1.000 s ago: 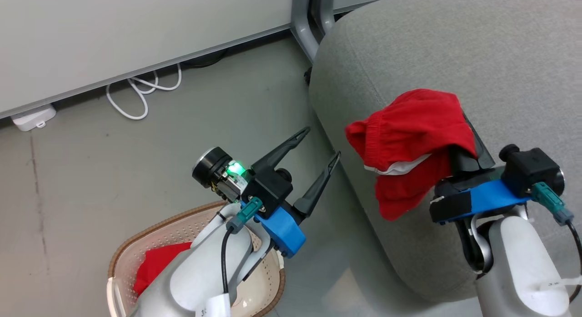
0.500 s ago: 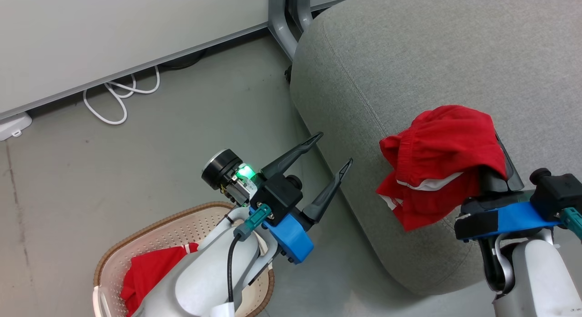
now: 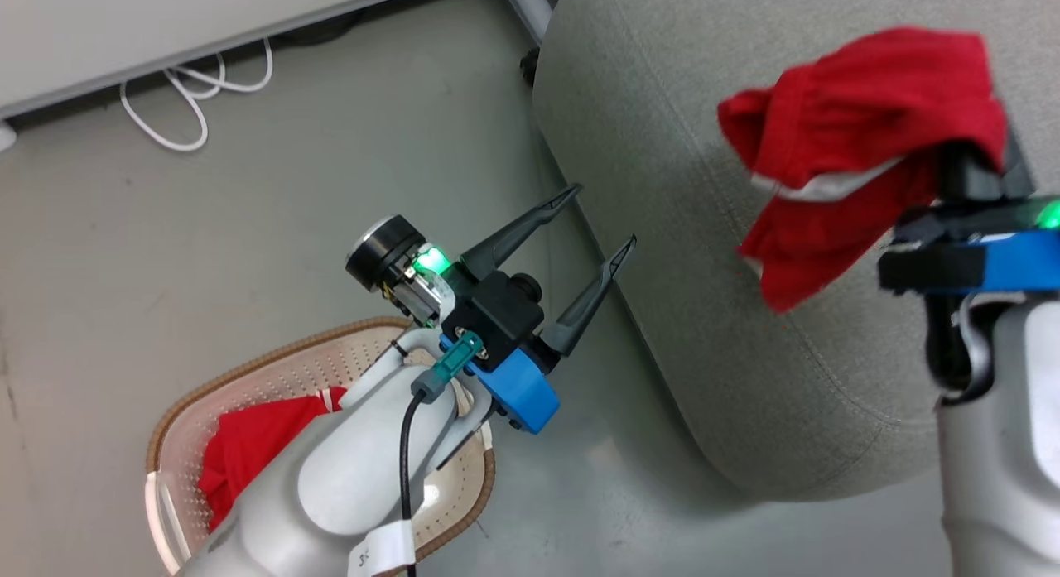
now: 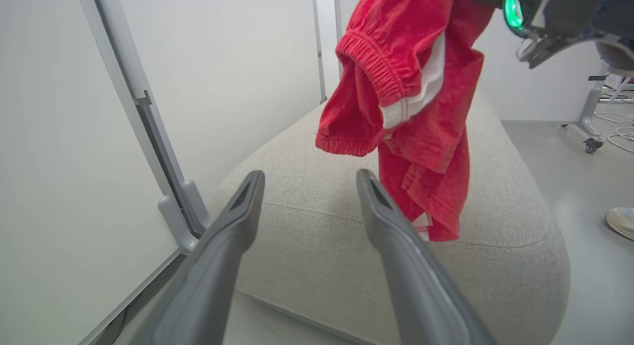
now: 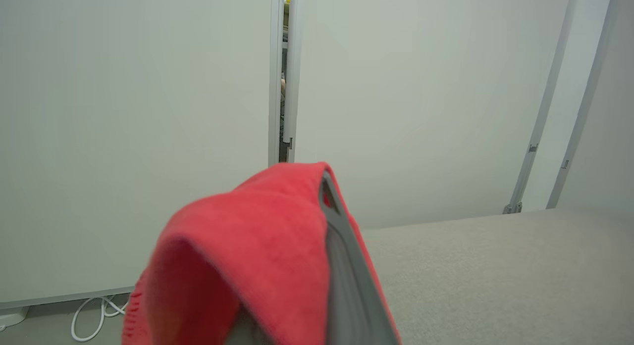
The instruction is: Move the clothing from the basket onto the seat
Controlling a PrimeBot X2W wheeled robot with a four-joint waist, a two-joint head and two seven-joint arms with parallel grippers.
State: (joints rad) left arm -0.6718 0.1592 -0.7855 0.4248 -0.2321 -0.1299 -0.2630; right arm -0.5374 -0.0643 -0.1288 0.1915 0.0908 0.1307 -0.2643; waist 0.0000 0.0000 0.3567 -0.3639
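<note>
A red garment with white trim (image 3: 861,138) hangs from my right gripper (image 3: 977,146), which is shut on it above the grey seat (image 3: 662,146). In the left wrist view the garment (image 4: 411,112) dangles just over the seat (image 4: 307,236), its lower hem near the cushion's front edge. In the right wrist view the fabric (image 5: 247,256) drapes over my right gripper (image 5: 317,186). My left gripper (image 3: 604,215) is open and holds nothing, beside the seat's edge and above the basket (image 3: 273,362). A second red garment (image 3: 248,444) lies in the basket, partly hidden by my left forearm.
A white cable (image 3: 190,88) loops on the grey floor along the white wall panel. A metal frame leg (image 3: 530,6) stands by the seat's far corner. In the left wrist view a person's shoe (image 4: 621,221) and a wheeled stand (image 4: 589,137) are beyond the seat.
The head view has shifted. Against the seat, my right gripper has carried the red garment further in over the cushion. The left gripper stays open above the basket.
</note>
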